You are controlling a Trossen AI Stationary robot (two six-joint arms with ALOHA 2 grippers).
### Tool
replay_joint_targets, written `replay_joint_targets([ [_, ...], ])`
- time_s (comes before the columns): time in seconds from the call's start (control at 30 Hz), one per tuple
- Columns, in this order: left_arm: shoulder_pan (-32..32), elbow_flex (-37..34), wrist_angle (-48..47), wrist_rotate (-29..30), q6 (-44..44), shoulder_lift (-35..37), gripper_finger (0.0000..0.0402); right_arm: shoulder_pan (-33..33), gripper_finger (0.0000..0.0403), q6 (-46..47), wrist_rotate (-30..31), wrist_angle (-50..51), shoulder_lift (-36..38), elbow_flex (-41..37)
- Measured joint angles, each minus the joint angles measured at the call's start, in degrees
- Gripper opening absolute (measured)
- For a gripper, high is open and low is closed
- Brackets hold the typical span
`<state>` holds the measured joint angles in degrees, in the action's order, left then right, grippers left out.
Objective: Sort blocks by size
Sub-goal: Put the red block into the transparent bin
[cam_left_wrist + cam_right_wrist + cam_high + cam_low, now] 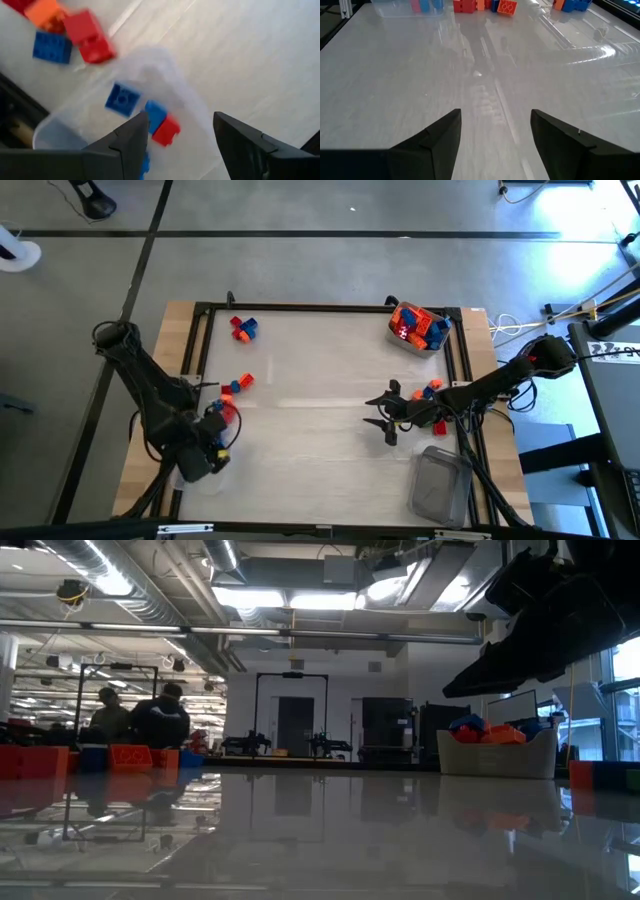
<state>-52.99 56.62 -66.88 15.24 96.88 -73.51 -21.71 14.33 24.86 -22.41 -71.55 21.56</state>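
Blocks: a blue square point(122, 98) and a blue-and-red pair point(161, 124) lie in the clear tub point(165, 75) under the left gripper point(180, 145), jaws wide, empty. Others loose nearby point(238, 384). Best lift straight up, w/o nudging the tub. Right gripper point(385, 420) mid-table, spread, holding nothing. Far tub point(405, 340) heaped w/ bricks; near-right tub point(440, 485) looks empty

Pale table point(320, 430) in a dark frame, loose red, orange and blue blocks point(243, 328) at far left, more point(236, 385) mid-left, clear tub point(418, 327) heaped with blocks far right, empty tub point(441, 485) near right
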Motion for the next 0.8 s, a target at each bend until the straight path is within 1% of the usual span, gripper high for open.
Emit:
replay_joint_targets([
  [0.2,4.8,0.0,-0.8,8.5,-1.5,2.7,0.0208,0.0,0.0237,0.0,0.0,0.2,0.0,0.0],
  [0.27,6.7,0.0,-2.4,9.8,-1.1,2.7,0.0206,0.0,0.0237,0.0,0.0,0.3,0.0,0.0],
  [0.43,12.5,0.0,-7.4,10.1,-2.1,2.2,0.0204,0.0,0.0237,0.0,0.0,0.3,0.0,0.0],
  [0.6,17.8,0.0,-9.0,9.9,-4.4,2.2,0.0204,0.0,0.0237,0.0,0.0,0.3,0.0,0.0],
  [0.7,21.1,-1.2,-8.2,8.4,-7.8,2.2,0.0204,0.0,0.0237,0.0,0.0,0.3,0.0,0.0],
  [0.8,24.2,-3.8,-7.5,5.6,-10.8,2.2,0.0204,0.0,0.0237,0.0,0.0,0.3,0.0,0.0],
])
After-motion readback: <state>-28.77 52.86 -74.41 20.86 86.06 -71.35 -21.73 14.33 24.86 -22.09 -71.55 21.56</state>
